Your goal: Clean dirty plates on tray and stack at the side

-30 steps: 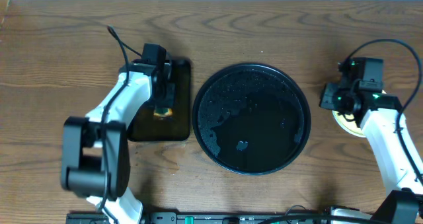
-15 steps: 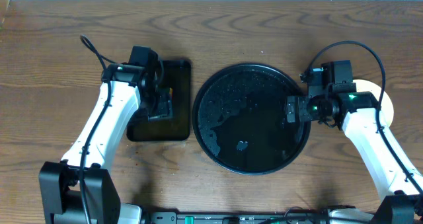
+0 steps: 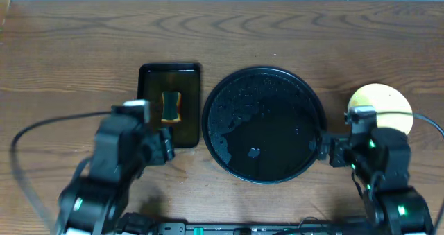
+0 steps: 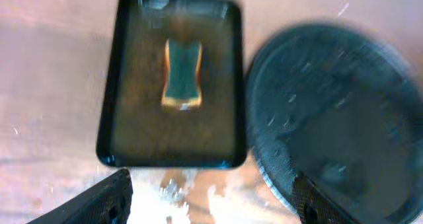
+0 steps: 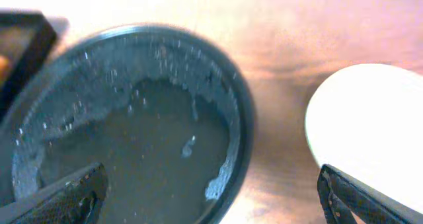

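The round black tray (image 3: 263,124) lies mid-table, wet with droplets and streaks, and no plate is on it. A pale yellow plate (image 3: 383,105) rests on the wood to its right, its near edge hidden by my right arm (image 3: 380,167); it looks clean and bright in the right wrist view (image 5: 377,128). My left gripper (image 4: 208,201) hangs open at the near end of the rectangular tray. Open as well, my right gripper (image 5: 215,201) spans the tray's right rim (image 5: 241,125) and the plate's edge. Neither holds anything.
A rectangular black tray (image 3: 170,105) sits left of the round one with a yellow-and-green sponge (image 3: 171,107) lying in it, also seen in the left wrist view as sponge (image 4: 182,75). My left arm (image 3: 114,172) is folded back at the front edge.
Both arms have pulled back toward the front edge. The left gripper left the sponge in the rectangular tray; the right gripper came off the yellow plate. Both opened wide.
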Robot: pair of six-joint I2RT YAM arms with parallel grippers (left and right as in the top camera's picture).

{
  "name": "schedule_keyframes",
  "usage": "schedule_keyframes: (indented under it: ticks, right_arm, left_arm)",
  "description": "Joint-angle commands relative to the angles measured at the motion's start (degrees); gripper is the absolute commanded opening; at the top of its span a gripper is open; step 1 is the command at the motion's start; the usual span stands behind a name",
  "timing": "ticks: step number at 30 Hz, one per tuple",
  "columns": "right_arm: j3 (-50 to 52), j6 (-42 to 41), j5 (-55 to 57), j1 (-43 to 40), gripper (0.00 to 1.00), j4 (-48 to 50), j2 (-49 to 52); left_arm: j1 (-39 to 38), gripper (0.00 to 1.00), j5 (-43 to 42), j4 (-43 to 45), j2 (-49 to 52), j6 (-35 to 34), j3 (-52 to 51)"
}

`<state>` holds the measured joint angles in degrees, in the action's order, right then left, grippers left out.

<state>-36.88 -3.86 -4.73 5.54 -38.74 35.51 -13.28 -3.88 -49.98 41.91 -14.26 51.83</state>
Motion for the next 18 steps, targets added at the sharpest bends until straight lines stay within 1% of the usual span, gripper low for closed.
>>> schedule_keyframes:
  ticks: [1,3,7,18]
  right_arm:
    - [0.50,-0.79,1.49,0.22,0.99,-0.07,-4.07]
    - [0.50,-0.79,1.49,0.22,0.99,-0.17,-4.09]
    - [0.50,-0.79,1.49,0.22,0.99,-2.60,-4.00]
    - [0.50,-0.79,1.49,0.22,0.99,-13.20,-4.02]
  left_arm:
    - [-0.04,0.78,1.14,-0.20,-5.75,1.09,-0.52]
    - [-0.04,0.78,1.14,-0.28,-7.89,1.09,-0.52]
    - [-0.04,0.79,1.14,-0.39,-8.31,1.09,-0.52]
    - [-0.04,0.79,1.14,-0.48,-8.31,1.09,-0.52]
